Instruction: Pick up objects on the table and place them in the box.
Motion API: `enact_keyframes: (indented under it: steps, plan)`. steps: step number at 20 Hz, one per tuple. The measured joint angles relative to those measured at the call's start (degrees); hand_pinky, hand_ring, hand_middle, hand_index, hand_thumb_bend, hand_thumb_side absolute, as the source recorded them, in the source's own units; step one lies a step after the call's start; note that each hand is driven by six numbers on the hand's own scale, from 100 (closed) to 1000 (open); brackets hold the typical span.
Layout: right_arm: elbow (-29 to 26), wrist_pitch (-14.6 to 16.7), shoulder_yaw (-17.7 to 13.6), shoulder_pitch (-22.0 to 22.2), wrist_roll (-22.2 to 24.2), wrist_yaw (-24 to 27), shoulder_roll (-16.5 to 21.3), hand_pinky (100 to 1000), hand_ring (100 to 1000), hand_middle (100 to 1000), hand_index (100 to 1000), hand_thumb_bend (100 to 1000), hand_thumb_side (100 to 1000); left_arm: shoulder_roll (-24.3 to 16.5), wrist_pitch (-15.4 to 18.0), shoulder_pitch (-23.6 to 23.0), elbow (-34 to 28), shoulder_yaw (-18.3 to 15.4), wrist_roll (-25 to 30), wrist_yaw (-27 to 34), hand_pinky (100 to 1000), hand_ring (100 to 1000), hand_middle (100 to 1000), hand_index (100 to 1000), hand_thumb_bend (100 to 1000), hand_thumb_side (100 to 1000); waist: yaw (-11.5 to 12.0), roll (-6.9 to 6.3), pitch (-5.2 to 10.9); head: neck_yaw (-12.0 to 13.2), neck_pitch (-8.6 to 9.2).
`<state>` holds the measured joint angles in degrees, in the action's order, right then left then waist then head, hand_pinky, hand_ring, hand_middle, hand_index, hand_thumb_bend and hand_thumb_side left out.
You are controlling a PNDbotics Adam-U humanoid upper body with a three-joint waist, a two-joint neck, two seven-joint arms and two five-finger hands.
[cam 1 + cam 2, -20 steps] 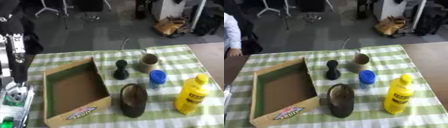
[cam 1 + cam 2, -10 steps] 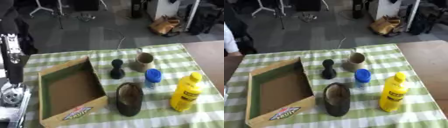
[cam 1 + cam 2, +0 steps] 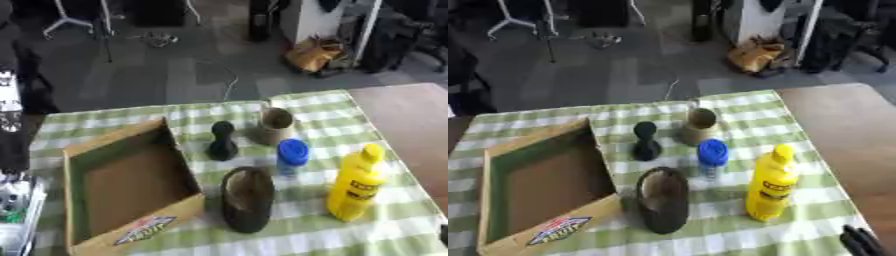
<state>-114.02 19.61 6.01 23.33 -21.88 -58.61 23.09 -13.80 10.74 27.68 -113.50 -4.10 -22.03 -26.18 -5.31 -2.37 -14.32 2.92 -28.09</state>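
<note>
open cardboard box (image 3: 540, 187) with green inner walls on the left of the desk (image 3: 815, 220), far left of the right robot hand (image 3: 861, 241), nothing inside but its bare brown floor. only dark fingertips of that right robot hand at the lower right corner of the right eye view, holding nothing; how far open, cannot tell. left robot hand at the upper left of the left eye view.

nearest to the robot hand, just up and left of it: yellow squeeze bottle (image 3: 770, 184), upright. further left, a dark oval bowl-like thing (image 3: 662, 199) lying close beside the box's right wall. beyond the bottle, a small bottle with a blue cap (image 3: 711, 156), upright. farther still, a tan cup (image 3: 700, 127) standing upright, and a black pawn-shaped piece (image 3: 647, 141) standing left of it. all of these outside the box.

green-and-white checked cloth (image 3: 297, 235) over the desk, bare brown wood at the right edge. beyond, grey floor with a yellow-brown bag (image 3: 315, 52) and chair legs.
</note>
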Motion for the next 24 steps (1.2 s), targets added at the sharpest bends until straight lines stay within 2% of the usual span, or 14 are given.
enact_keyframes:
  steps: [5, 11, 17, 24]
  plan:
    - [0.0, -1.4, 3.2, 5.5, 1.4, -2.4, 8.4, 933, 1000, 952, 1000, 730, 1000, 0.0, 0.0, 0.0, 0.0, 0.2, 0.2, 0.1, 891, 966, 921, 855, 122, 1000, -0.4, 0.30, -0.11, 0.1, 0.00]
    - [0.0, -3.2, 4.9, 7.0, 5.2, -2.0, 15.6, 939, 1000, 960, 1000, 766, 984, 0.0, -0.1, 0.0, 0.0, 0.6, 0.6, 0.5, 890, 965, 922, 841, 119, 1000, -0.4, 0.35, -0.36, -0.1, 0.01]
    - [0.0, -4.3, 4.8, 5.9, 6.6, 1.3, 19.2, 950, 1000, 968, 1000, 795, 1000, 0.0, -0.3, 0.0, 0.0, 0.7, 0.9, 0.6, 890, 964, 919, 834, 117, 1000, 0.4, 0.35, -0.38, -0.6, 0.04]
    - [0.0, -4.6, 2.8, 5.4, 2.0, 1.6, 21.4, 954, 1000, 981, 1000, 794, 1000, 0.0, -0.5, -0.1, 0.0, 0.7, 1.1, 0.7, 889, 964, 916, 828, 115, 1000, 0.3, 0.38, -0.38, -0.6, 0.09]
